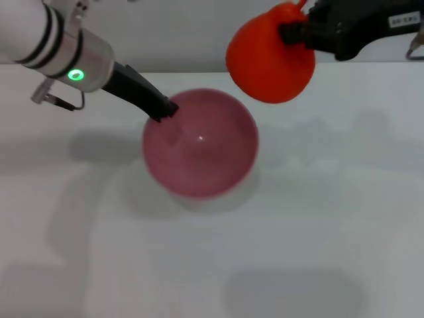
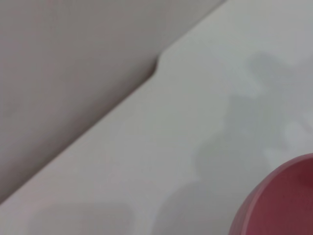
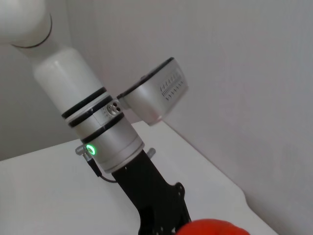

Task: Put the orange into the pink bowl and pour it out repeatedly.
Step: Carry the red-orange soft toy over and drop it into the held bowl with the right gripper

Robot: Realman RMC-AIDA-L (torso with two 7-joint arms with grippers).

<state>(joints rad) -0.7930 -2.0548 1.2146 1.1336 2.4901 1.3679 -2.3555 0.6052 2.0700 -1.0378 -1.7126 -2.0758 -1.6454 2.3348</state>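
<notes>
The pink bowl [image 1: 201, 144] is held up above the white table, its opening facing up, with nothing inside it. My left gripper [image 1: 162, 109] comes in from the upper left and is shut on the bowl's rim at its left side. The orange [image 1: 270, 56] hangs in the air above and to the right of the bowl, with my right gripper [image 1: 291, 30] shut on its top. A curved piece of the bowl [image 2: 283, 200] shows in the left wrist view. A sliver of the orange [image 3: 212, 227] shows in the right wrist view, in front of the left arm.
The white table [image 1: 318, 218] spreads around the bowl, ending at a pale wall behind. The table's back edge has a small notch [image 2: 155, 66] seen in the left wrist view.
</notes>
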